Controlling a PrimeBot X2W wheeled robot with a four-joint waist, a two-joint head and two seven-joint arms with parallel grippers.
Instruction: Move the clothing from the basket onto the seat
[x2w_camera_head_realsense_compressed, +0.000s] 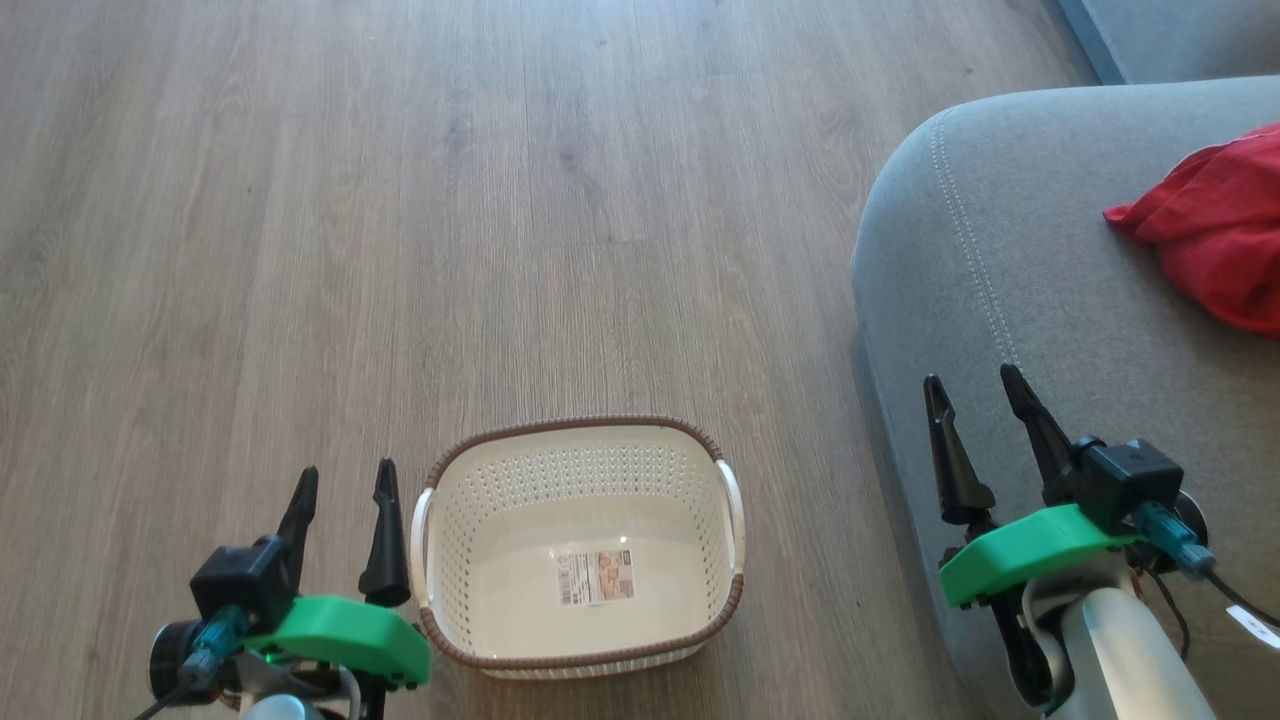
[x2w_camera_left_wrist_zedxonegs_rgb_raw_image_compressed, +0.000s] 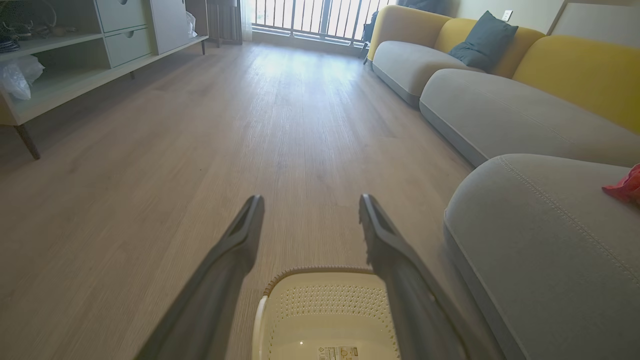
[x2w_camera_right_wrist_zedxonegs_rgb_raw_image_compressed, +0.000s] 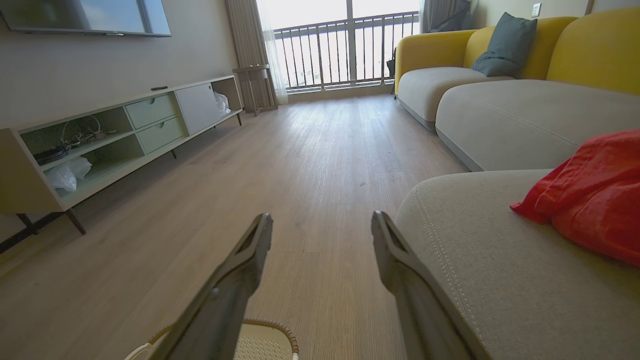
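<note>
The clothing sits on the seat, well right of the basket. Left gripper just left of the basket, right gripper off to its right, fingers spread on both.

Nothing can be read. The label sticker on the floor of the basket carries a barcode-like strip, lines of print and a small picture, all too fine to make out. A small white tag at the near right is likewise blurred.
</note>
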